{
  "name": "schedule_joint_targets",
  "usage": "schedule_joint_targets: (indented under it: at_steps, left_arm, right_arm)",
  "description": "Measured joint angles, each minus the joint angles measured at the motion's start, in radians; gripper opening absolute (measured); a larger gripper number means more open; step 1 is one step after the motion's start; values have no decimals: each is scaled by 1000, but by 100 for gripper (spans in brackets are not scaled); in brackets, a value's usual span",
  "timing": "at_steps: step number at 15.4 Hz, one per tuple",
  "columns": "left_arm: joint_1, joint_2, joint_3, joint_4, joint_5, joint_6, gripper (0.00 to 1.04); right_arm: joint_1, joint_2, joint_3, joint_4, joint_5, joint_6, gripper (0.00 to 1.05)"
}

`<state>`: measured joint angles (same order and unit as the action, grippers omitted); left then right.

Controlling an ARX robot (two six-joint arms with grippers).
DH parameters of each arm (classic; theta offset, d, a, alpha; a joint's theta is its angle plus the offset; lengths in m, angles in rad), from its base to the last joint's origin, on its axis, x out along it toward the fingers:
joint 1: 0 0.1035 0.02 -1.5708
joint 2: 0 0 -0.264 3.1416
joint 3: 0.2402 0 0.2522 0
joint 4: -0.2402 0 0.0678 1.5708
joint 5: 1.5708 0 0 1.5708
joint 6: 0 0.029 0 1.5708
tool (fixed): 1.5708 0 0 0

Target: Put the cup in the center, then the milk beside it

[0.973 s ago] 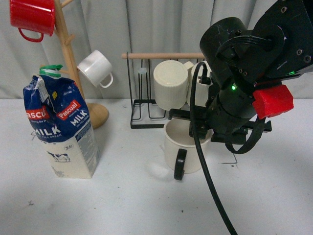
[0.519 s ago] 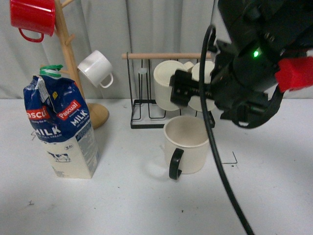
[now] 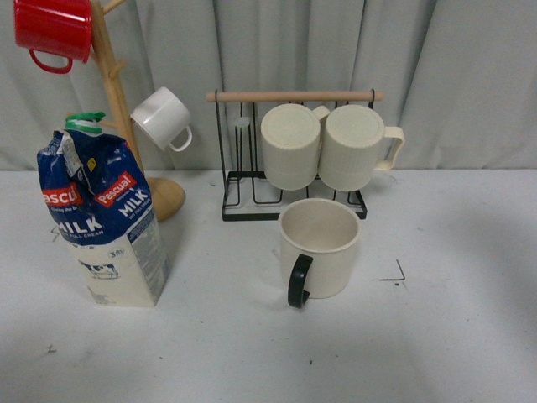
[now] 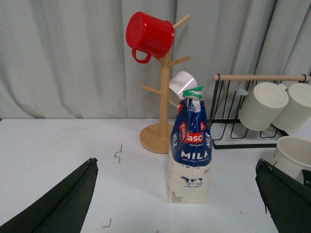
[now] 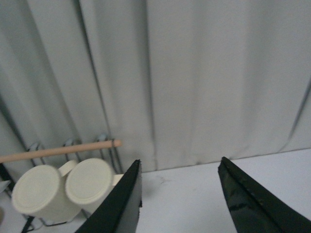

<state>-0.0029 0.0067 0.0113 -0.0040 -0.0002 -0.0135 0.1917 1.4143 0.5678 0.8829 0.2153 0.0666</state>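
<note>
Cup (image 3: 323, 252) smooth cream w/ glossy blk handle, milk carton (image 3: 105, 227) dk blue top, white btm, red label, white lettering, green cap; rack mugs (image 3: 291, 144) ribbed cream, red mug (image 3: 52, 29), white mug (image 3: 161, 117), table (image 3: 436, 353) white, curtain (image 3: 470, 84) grey.

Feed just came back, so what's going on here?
Nothing is being held. The cup stands upright on the table in front of the mug rack, beside a black corner mark. The milk stands to its left, apart from it. The left gripper is open, facing the milk; the right gripper is open, pointing at the curtain.
</note>
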Motion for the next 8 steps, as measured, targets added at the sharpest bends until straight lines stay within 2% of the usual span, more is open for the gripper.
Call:
schedule_joint_targets:
  at_steps: [4, 8]
  left_arm:
    - [0, 0, 0, 0, 0, 0, 98]
    - [0, 0, 0, 0, 0, 0, 98]
  right_arm:
    - [-55, -167, -261, 28, -80, -60, 1]
    - [-108, -371, -406, -19, -131, -61, 2]
